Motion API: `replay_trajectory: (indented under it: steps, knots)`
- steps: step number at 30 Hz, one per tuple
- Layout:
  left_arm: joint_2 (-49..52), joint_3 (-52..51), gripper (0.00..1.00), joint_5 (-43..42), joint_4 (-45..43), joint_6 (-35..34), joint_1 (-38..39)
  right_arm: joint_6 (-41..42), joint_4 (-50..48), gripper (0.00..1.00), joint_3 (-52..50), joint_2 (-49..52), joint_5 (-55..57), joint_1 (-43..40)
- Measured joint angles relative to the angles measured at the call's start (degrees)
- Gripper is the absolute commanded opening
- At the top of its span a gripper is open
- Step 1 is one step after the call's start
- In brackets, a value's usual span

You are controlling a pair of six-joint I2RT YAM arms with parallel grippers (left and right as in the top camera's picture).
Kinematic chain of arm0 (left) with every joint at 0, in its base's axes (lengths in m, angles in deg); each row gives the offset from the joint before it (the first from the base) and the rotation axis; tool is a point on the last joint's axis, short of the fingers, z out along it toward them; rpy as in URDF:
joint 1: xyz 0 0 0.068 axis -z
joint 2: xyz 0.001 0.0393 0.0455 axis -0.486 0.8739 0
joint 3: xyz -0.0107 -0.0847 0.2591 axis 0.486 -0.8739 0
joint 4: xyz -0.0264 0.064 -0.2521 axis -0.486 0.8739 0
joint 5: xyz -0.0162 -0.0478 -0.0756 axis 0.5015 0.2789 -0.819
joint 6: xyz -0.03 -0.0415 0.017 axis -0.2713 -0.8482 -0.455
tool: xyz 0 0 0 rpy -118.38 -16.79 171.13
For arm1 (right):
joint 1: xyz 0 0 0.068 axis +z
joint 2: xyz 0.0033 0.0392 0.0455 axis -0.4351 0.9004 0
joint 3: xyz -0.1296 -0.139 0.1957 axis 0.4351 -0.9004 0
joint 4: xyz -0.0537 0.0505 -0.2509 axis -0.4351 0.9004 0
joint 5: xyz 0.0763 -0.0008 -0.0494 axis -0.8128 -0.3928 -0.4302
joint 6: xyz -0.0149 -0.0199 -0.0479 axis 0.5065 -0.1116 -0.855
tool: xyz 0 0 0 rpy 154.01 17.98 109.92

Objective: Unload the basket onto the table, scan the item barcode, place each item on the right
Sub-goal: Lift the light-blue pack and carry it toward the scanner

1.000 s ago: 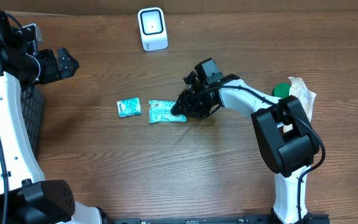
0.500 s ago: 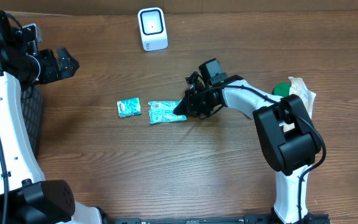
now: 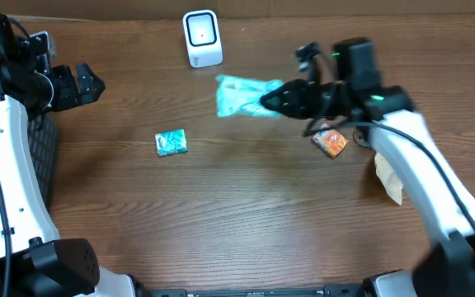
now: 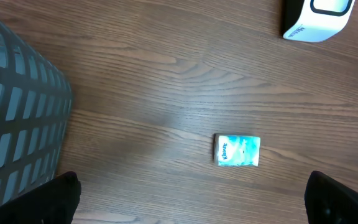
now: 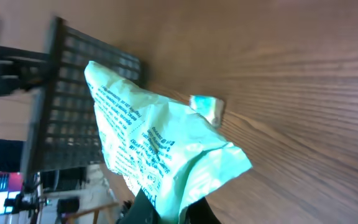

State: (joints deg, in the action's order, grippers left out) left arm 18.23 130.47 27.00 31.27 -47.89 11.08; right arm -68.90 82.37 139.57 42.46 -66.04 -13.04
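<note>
Pinching one end of a pale green packet (image 3: 239, 95), the right gripper (image 3: 264, 101) has its fingers pressed together on the crinkled film and carries it clear of the wood. The packet's long axis runs straight out from the fingertips toward the left arm's side of the table. Its free end comes near the white scanner (image 3: 202, 37), which stands a little beyond it at the far edge. That gap, I'd say, is what the next move turns on: the right arm is the nearer one and already has the item. The wrist view shows fine print on the side facing the arm, but I cannot pick out a barcode.

Further out, a small teal packet (image 3: 171, 142) lies flat on the table, well apart from the held one, and an orange packet (image 3: 331, 142) lies under the right arm. The left gripper (image 3: 85, 82) hangs spread wide and empty beside a dark mesh basket (image 4: 17, 124); what is in it I cannot tell.
</note>
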Motion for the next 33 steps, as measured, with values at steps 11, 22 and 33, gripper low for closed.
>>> replay_trajectory:
  steps: [11,22,33]
  knots:
    - [0.0,0.0,1.0,0.02,0.0,0.0,0.0,-5.55,7.48,0.04,0.02,-5.55,-2.27,-2.89]
    - [0.0,0.0,1.0,0.0,0.0,0.0,0.0,-8.13,9.75,0.04,0.02,-5.84,-1.09,-2.58]
    - [0.0,0.0,1.0,0.02,-0.02,0.0,0.0,-8.11,13.9,0.04,16.55,-0.83,30.32,10.86]
